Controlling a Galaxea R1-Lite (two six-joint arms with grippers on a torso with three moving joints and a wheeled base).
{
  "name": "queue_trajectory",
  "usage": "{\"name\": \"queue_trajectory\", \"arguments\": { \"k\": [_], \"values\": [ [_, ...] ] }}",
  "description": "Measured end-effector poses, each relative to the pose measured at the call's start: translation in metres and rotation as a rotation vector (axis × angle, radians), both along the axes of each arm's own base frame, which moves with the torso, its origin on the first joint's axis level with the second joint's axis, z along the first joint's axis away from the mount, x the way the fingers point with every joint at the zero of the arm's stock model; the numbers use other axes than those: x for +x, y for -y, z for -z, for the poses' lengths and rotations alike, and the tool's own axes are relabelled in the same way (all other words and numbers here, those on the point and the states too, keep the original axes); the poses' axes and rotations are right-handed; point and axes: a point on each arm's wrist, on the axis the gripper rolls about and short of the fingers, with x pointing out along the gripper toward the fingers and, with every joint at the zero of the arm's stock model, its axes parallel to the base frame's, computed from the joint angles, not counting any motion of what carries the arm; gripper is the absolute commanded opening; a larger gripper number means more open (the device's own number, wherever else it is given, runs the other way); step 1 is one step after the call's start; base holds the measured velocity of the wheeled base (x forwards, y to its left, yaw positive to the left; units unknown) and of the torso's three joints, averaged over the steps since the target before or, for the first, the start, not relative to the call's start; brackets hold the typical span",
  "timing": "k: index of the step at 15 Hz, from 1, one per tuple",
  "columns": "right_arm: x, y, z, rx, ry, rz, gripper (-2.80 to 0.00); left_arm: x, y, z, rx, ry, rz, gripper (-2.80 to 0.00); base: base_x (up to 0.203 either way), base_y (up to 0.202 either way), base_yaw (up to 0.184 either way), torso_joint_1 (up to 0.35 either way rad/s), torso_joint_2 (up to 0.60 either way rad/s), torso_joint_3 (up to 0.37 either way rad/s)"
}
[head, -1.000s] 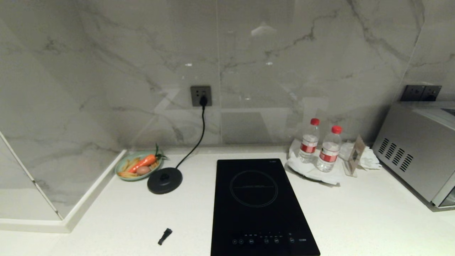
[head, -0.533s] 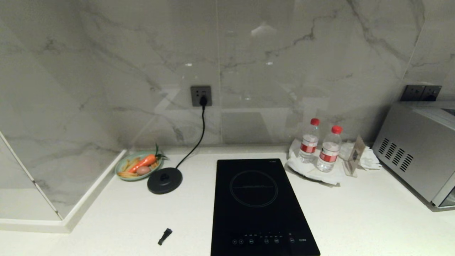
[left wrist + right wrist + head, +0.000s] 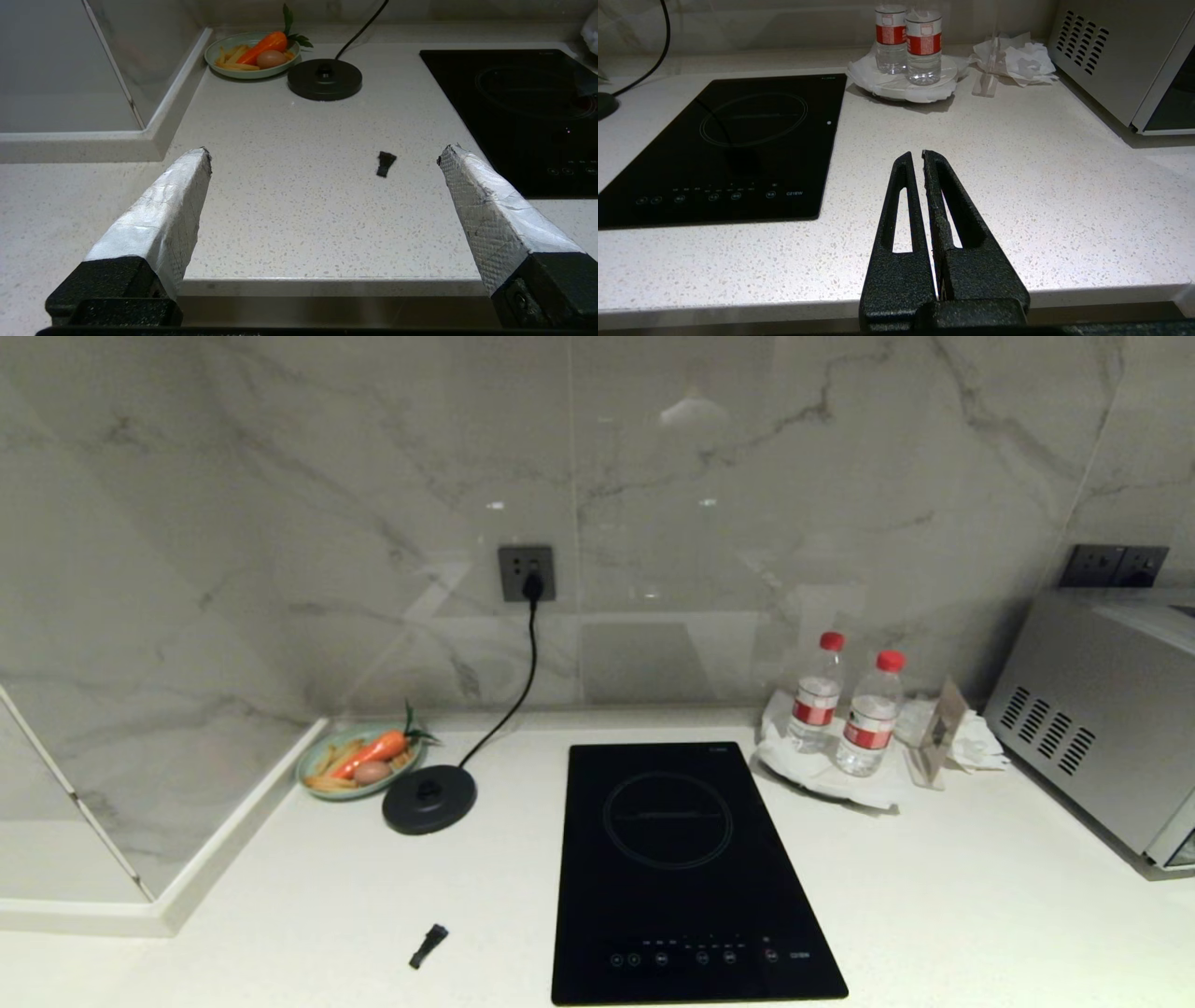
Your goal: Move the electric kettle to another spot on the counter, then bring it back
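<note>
A black base disc (image 3: 428, 799) sits beside a vegetable plate (image 3: 358, 768); 2 water bottles (image 3: 845, 713) stand near the hob (image 3: 686, 870).

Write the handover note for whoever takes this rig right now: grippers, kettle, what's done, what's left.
Left gripper: open, empty, at the counter's front edge.
Right gripper: shut, empty, also at the front edge.
Kettle: in no view. Its round base disc sits bare beside the food plate, corded to the wall socket.
Done: cannot tell from these views.
Left: find the kettle, then judge which step remains.
</note>
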Motion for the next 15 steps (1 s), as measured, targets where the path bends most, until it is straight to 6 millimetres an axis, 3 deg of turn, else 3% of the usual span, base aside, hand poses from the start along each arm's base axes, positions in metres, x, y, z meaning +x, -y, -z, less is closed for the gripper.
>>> {"name": "queue_trajectory", "arguments": {
  "k": [15],
  "values": [
    [0.0000,0.0000,-0.0001,0.000,0.001,0.000,-2.80,0.0000,0.0000,-0.0001,-0.008,0.001,-0.001,0.00,0.000,0.000,0.000,-0.131,0.34,0.209]
  ]
}}
